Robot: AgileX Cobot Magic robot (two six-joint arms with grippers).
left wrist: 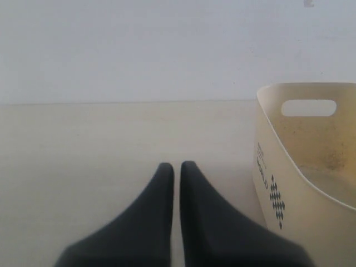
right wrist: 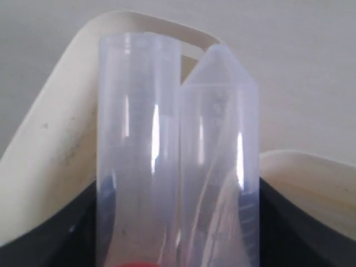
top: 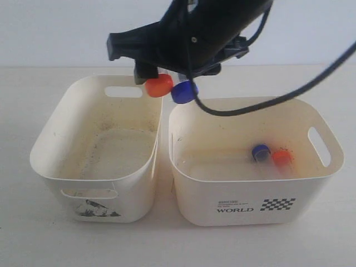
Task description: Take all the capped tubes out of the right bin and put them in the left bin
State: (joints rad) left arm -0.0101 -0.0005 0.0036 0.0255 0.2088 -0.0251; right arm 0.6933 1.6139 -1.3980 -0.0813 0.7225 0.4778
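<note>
Right fingers (right wrist: 39, 239) clamped on two capped tubes (top: 159, 84), one orange cap, one blue, above rims between left bin (top: 72, 122) and right bin (top: 250, 192). Two other tubes (top: 261, 152) lay in right bin. Left fingers (left wrist: 156, 222) together over tabletop (left wrist: 83, 156).

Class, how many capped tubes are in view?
4 tubes. The right gripper holds two, orange-capped and blue-capped; two lie in the right bin, blue-capped and orange-capped. The arm may hide more.

The right arm (top: 222, 22) is showing a glossy black rounded housing with one small pale screw head (top: 193, 39), and a thin black cable (top: 225, 113) is curving off it. The left gripper (left wrist: 177, 165) is presenting two matte black fingers (left wrist: 150, 222), wide-based and tapering to blunt tips.
</note>
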